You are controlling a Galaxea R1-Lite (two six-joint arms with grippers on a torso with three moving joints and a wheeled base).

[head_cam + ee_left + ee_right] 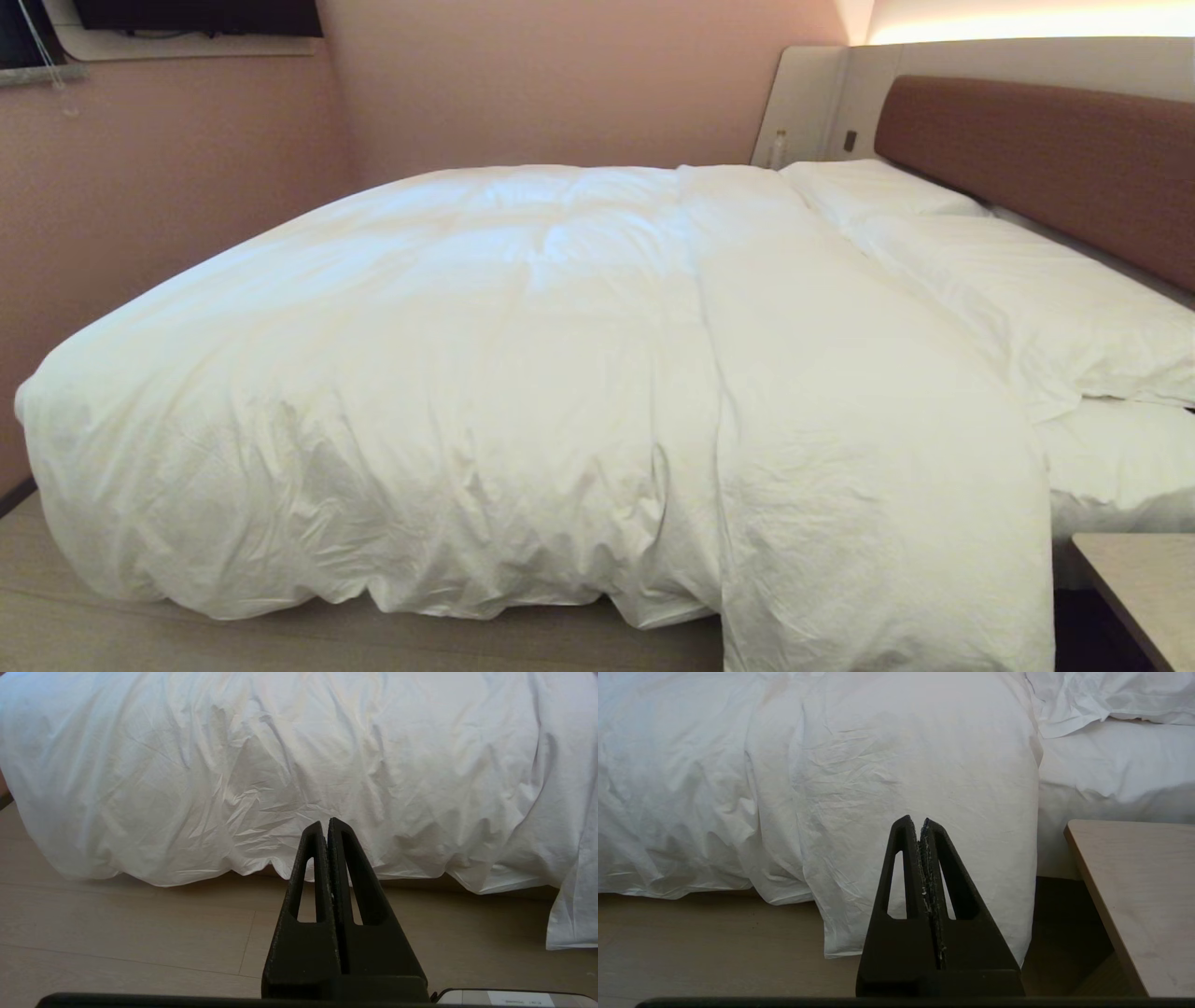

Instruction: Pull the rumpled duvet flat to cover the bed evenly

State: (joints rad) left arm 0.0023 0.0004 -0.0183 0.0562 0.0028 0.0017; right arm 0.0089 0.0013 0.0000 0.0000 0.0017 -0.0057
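My duvet is matt white cloth — soft and finely creased. My left tool and right tool look like rough, matt black plastic. The headboard is brown fabric; the floor — pale matt wood.

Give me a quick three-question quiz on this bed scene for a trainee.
1. True or false: the left gripper holds the duvet.
2. Which hangs lower over the near side of the bed: A, the duvet's headboard end; B, its foot end?
3. What lies against the headboard?

Key: 1 false, it is shut and empty, like the right gripper. 2 A. 3 pillows.
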